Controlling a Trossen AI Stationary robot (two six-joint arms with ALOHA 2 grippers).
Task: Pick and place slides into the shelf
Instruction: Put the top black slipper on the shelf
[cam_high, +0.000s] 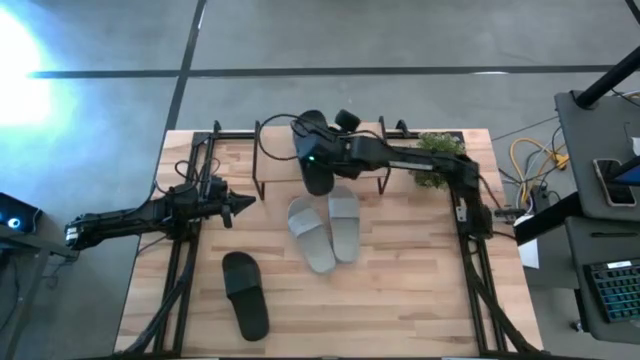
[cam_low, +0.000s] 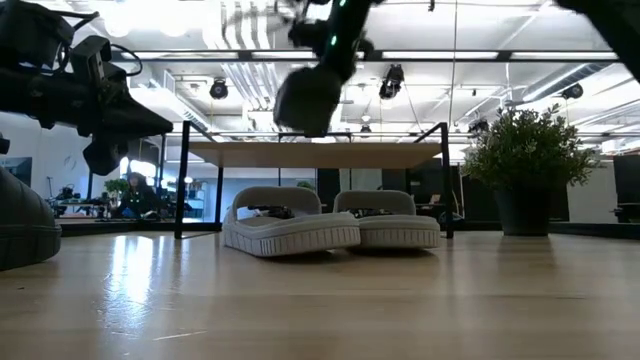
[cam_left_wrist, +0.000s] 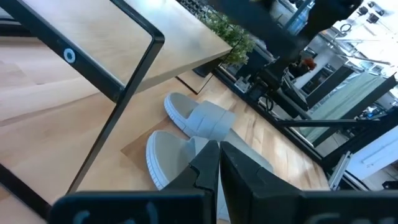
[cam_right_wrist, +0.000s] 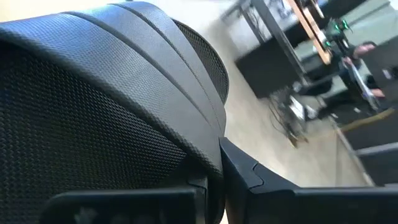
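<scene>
My right gripper (cam_high: 312, 152) is shut on a black slide (cam_high: 318, 170) held in the air over the shelf (cam_low: 310, 155), a low rack with a light wooden top board and thin black legs. In the low view the black slide (cam_low: 305, 100) hangs above the board. Two light grey slides (cam_high: 325, 230) lie side by side on their soles on the table in front of the shelf. A second black slide (cam_high: 246, 296) lies on the table at the near left. My left gripper (cam_high: 240, 206) is shut and empty, above the table's left part. My right gripper pinches the black slide's wide textured strap (cam_right_wrist: 186, 143) between its two fingers (cam_right_wrist: 249, 177). The arm comes at it from the table's right side. The slide is lifted clear, above the shelf's top board.
A potted plant (cam_high: 440, 160) stands at the table's far right, beside the shelf. Black frame rails (cam_high: 180, 250) run along the table's left and right sides. Bare wood lies in the near middle (cam_high: 380, 300). A person (cam_low: 135, 190) sits far back in the room.
</scene>
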